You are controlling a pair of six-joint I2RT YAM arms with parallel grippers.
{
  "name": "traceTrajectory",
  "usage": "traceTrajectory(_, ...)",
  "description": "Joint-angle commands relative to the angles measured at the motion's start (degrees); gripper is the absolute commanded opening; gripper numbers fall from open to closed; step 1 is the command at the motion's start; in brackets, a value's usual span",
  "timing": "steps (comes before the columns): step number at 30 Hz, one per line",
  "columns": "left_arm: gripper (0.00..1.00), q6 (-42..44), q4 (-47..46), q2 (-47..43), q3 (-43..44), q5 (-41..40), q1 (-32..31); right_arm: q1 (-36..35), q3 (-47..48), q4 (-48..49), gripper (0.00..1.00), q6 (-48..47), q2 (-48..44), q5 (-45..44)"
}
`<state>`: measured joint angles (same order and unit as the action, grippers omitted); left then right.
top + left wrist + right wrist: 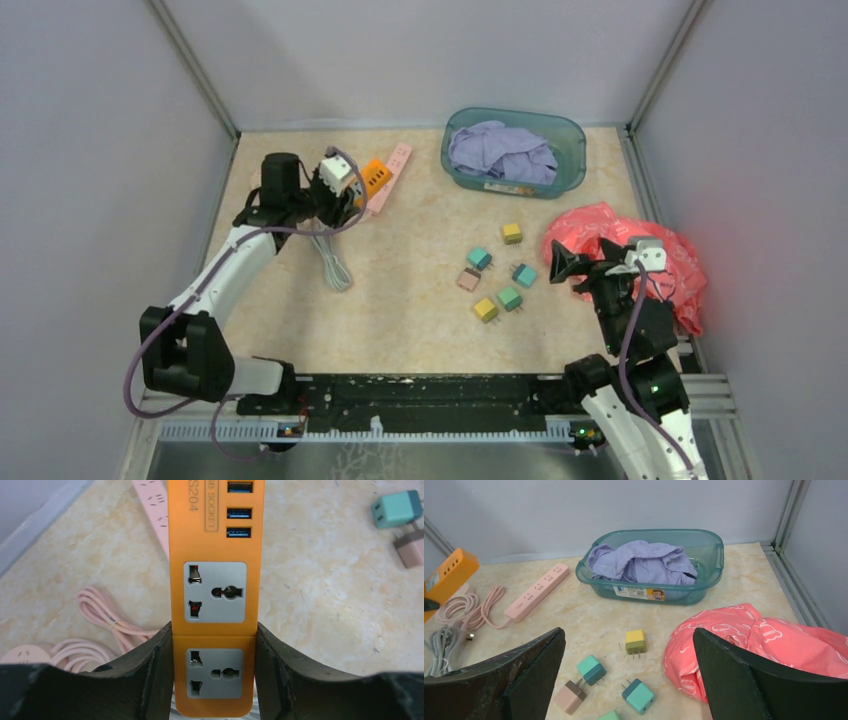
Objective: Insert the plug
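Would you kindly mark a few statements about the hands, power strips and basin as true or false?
1. The left hand grips the orange power strip. True.
2. The right hand holds a plug. False: it is open and empty.
3. The teal basin holds a purple cloth. True.
4. The pink power strip lies in the basin. False: it lies on the table.
5. A plug sits in the orange strip. False: both visible sockets are empty.

Orange socket strip [215,555], pink power strip [536,592], teal tub [719,555], lilac cloth [639,562].
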<state>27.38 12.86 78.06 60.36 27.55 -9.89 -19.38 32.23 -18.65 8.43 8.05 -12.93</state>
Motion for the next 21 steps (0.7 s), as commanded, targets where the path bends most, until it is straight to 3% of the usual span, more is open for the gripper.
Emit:
traceTrajectory(1,0.08,3.95,0.32,-3.62,-3.53,0.01,-5.81,-0.67,0.57,2.21,0.99,-1.12,0.55,0.64)
traceTrajectory(10,0.09,3.07,0.6,-4.19,-11.74,-5.79,-16.53,-0.66,0.43,2.65,0.99,-1.2,0.52,1.74)
traceTrajectory(21,0.08,3.37,-2.4,5.94,-13.58,-8.22,-29.79,-0.66,0.34,2.66,0.99,-1.28,0.47,2.47)
